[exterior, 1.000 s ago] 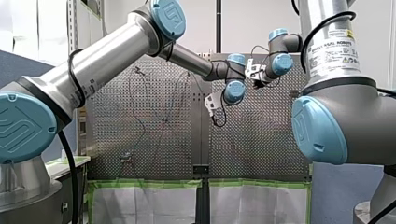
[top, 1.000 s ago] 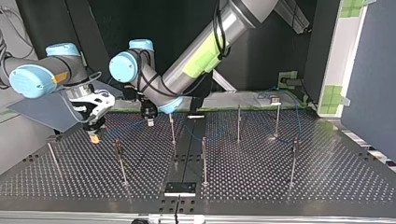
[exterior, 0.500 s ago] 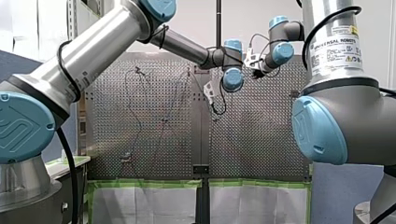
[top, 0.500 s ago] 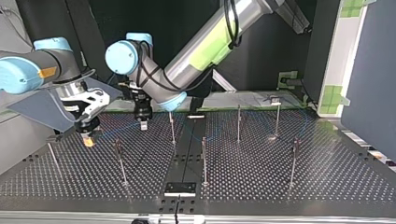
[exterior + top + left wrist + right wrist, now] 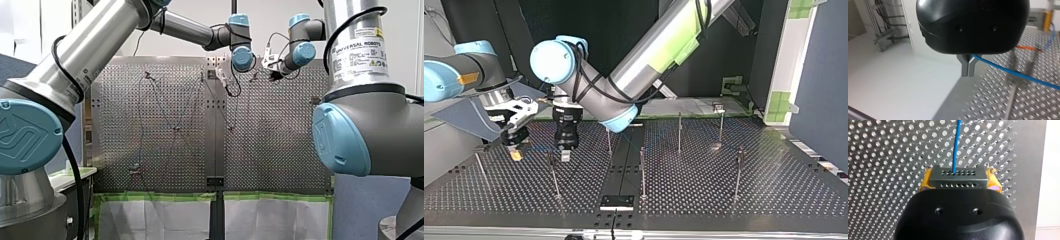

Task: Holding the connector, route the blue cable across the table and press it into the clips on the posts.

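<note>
A dark perforated surface (image 5: 704, 185) carries several thin upright posts (image 5: 642, 172), and behind it the walls are black. The right end effector (image 5: 959, 181) is closed on the connector (image 5: 958, 173), a small grey metal block with rows of holes, which sits between its yellow pads (image 5: 926, 181). The blue cable (image 5: 956, 147) comes out of the front face of the connector and goes straight ahead of this end effector, above the surface. The left end effector (image 5: 968, 74) has its two metal fingers pressed together. The cable comes out from between them near their base and goes off to one side over the holes. In the top view both end effectors point down, near each other but apart. One of the posts stands just beside the left one, close to its fingers.
</note>
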Robot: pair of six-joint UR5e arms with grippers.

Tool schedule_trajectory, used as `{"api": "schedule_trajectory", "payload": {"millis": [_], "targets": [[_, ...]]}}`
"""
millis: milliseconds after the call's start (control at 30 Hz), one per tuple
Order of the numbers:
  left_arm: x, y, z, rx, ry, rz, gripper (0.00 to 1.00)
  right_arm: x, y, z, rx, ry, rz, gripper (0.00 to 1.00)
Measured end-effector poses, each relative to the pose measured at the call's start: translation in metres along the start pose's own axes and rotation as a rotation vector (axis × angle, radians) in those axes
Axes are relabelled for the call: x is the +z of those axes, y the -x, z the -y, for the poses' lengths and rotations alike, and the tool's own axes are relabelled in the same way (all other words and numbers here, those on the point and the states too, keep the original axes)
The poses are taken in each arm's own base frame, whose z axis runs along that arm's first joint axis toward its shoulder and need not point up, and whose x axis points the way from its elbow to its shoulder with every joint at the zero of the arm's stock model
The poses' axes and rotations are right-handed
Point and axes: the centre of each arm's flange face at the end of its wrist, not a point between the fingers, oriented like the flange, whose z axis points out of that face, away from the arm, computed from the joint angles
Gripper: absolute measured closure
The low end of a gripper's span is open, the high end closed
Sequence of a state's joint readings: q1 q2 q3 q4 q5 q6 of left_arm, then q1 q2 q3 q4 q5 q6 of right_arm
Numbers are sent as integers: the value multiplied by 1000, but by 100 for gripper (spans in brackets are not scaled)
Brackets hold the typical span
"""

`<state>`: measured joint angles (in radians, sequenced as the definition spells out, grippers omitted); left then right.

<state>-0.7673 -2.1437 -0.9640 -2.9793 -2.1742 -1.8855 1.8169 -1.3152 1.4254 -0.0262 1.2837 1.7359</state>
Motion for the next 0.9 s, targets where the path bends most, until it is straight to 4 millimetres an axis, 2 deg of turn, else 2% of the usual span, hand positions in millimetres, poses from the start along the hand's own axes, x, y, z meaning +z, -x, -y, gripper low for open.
{"api": "schedule_trajectory", "payload": {"millis": [233,367,567,733,800,900], "targets": [[-11,4,3,7,-32,-23,100,1,-1,-2,8,-23,1,100],[-16,-4,1,7,-43,-31,100,-1,6,4,-1,-4,12,100],[-3,-30,-25,9,-39,-46,100,-1,6,5,-2,-4,11,100],[6,-74,-60,30,-15,-103,100,-1,6,5,-2,-4,11,100],[9,-80,-68,26,-11,-106,100,-1,6,5,-2,-5,11,100],[17,-78,-70,15,-23,-98,100,-1,6,5,-2,-4,11,100]]}}
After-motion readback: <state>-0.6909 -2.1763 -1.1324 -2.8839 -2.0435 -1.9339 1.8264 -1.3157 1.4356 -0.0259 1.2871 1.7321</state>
